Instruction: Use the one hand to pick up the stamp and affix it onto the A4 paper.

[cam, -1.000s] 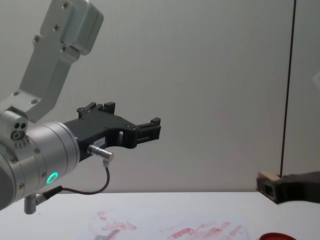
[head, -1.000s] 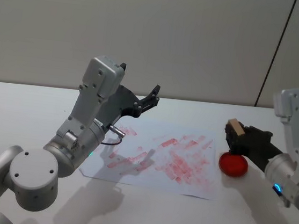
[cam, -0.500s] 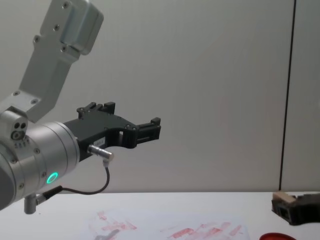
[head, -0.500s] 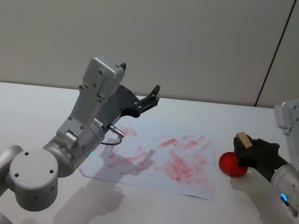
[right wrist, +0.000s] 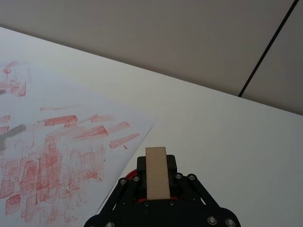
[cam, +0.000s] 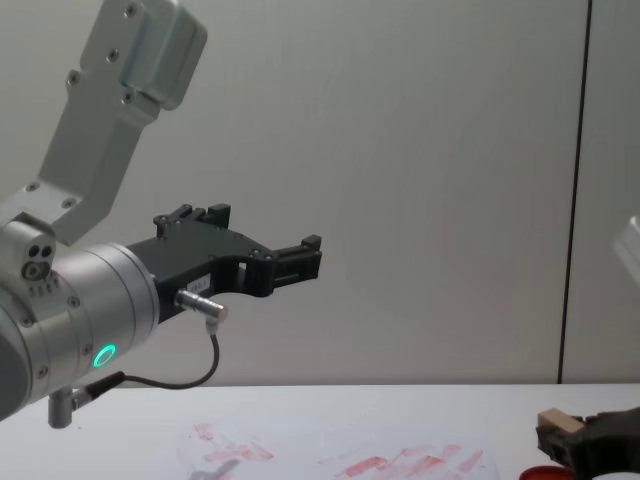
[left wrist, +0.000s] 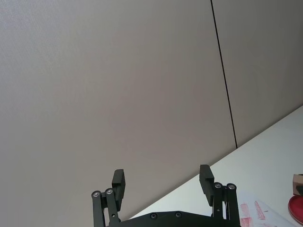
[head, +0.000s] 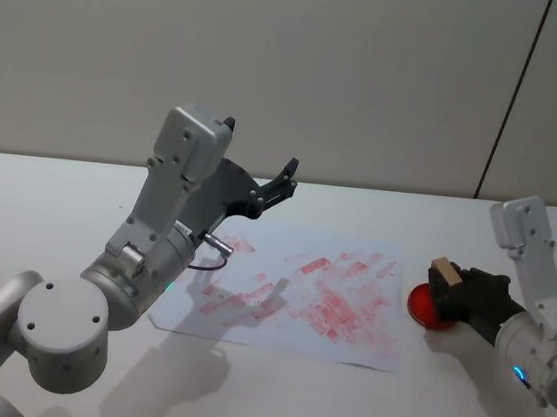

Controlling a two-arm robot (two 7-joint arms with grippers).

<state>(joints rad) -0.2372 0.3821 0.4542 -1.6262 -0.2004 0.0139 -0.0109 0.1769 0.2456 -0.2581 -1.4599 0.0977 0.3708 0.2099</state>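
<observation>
Lower than a moment ago, the right gripper (head: 448,288) stays clamped on the stamp (head: 443,276), just over the red pad (head: 424,307); A4 paper (head: 299,291) beside it. Left gripper (head: 259,156) hangs open, raised.

Paper: I see the white A4 paper sheet smeared with red stamp marks (head: 294,293) lying flat mid-bench on the white bench (head: 58,204).
Pad: the red round ink pad (head: 426,308) sits on the bench just right of the sheet's right edge.
Stamp: the small pale wooden block stamp (head: 444,275) sits over the pad, clamped in the black right gripper (head: 450,294).
Left arm: my black left gripper (head: 258,171), jaws apart, hangs raised over the sheet's far left part.
</observation>
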